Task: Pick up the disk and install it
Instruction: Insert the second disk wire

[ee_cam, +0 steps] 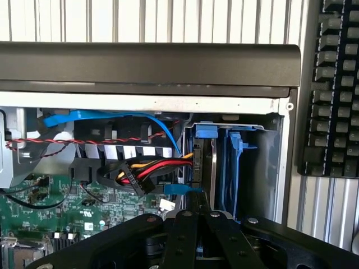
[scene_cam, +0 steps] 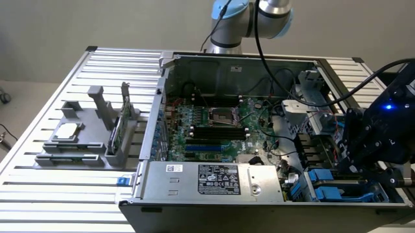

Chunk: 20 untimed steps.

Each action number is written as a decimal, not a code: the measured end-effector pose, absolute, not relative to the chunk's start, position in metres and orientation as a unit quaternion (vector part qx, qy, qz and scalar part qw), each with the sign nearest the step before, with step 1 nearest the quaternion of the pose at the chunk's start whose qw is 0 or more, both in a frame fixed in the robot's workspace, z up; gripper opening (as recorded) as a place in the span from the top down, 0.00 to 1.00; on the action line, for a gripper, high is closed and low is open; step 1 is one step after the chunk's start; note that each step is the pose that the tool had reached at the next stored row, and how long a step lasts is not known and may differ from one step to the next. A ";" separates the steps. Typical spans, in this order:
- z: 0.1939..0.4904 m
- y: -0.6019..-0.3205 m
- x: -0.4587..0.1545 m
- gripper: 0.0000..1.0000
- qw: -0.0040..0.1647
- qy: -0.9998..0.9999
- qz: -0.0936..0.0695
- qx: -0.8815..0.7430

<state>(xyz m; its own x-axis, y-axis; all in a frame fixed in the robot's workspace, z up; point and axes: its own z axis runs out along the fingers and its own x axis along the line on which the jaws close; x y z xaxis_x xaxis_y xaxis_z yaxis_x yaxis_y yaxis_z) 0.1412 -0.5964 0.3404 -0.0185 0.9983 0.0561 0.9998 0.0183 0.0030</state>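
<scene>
Landmark: we place everything relative to the one open computer case (scene_cam: pixel 259 63), which lies on its side on a slatted metal table (scene_cam: pixel 52 194).
Arm: we count one robot arm (scene_cam: pixel 243 22); its base rises behind the case's far wall.
Gripper: we count one black gripper (ee_cam: pixel 197 204), poised over the case's drive-bay corner, at the near end of the case on the exterior view's right. Its fingers (ee_cam: pixel 188 224) are pressed together, and we see nothing pinched between them.
Disk: we see one disk (ee_cam: pixel 216 162) with blue carrier rails standing on edge in the drive bay inside the case, just beyond the gripper tips. We cannot tell whether the tips touch it.
Blue carriers: in the exterior view we count two blue plastic pieces (scene_cam: pixel 331 187) in that same corner.
Cables: one bundle of red, yellow and black wires (ee_cam: pixel 151 168) ends at a black plug beside the disk; one flat blue cable (ee_cam: pixel 106 119) curves above it.
Motherboard: one green board (scene_cam: pixel 214 126) covers the case floor, with four black memory slots (scene_cam: pixel 217 132).
Power supply: one silver box (scene_cam: pixel 214 180) sits along the case's near wall.
Holder: one grey fixture (scene_cam: pixel 84 136) stands outside the case, on the exterior view's left, carrying one silver chip (scene_cam: pixel 67 131) and one upright green card (scene_cam: pixel 116 131).
</scene>
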 end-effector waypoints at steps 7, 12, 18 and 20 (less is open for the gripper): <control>0.340 -0.596 0.141 0.89 0.019 -0.713 -0.021 -0.700; 0.346 -0.597 0.141 0.89 0.019 -0.713 -0.021 -0.700; 0.361 -0.597 0.139 0.89 0.019 -0.713 -0.021 -0.700; 0.362 -0.597 0.134 0.89 0.020 -0.713 -0.021 -0.700</control>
<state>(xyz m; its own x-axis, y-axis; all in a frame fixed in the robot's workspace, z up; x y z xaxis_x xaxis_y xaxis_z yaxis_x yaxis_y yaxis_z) 0.1343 -0.5968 0.3621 -0.0184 0.9982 0.0568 0.9998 0.0184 0.0022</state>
